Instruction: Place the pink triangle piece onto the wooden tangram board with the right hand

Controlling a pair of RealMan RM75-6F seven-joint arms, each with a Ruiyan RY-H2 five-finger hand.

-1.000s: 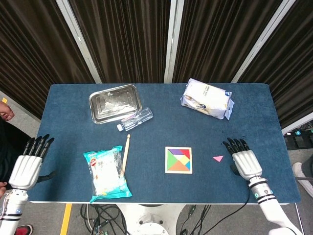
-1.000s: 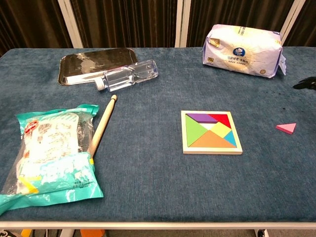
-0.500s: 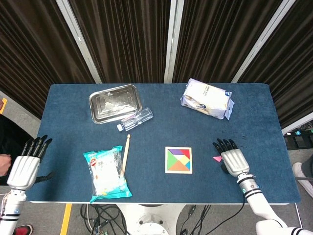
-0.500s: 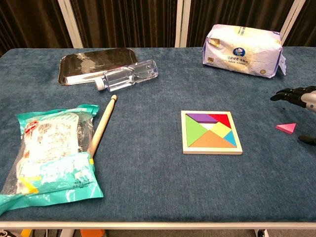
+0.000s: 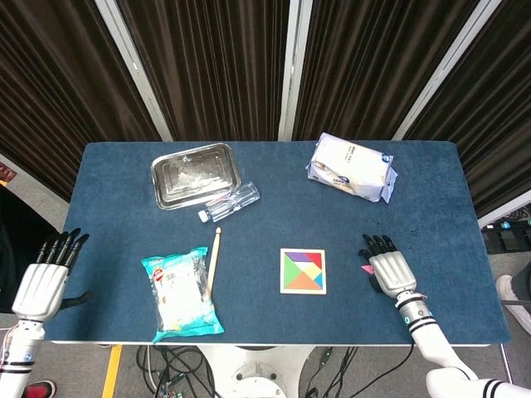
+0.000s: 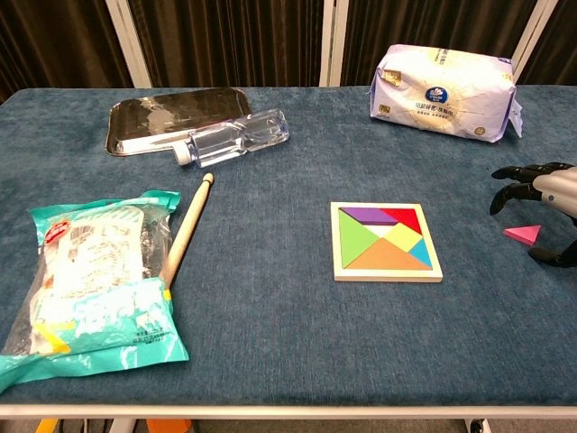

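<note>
While the pink triangle piece (image 6: 524, 234) lies ungrasped on the table near its right edge, well apart from the wooden tangram board (image 6: 385, 241), the right hand (image 6: 543, 200) arches over it, fingers spread, holding nothing; grasp and placement remain.

Right hand (image 5: 388, 269) hovers palm-down, fingers spread; left hand (image 5: 43, 283) stays raised, fingers extended.

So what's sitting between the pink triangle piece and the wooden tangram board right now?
Nothing: only bare blue tablecloth separates the pink triangle piece from the wooden tangram board, clearest in the chest view.
</note>
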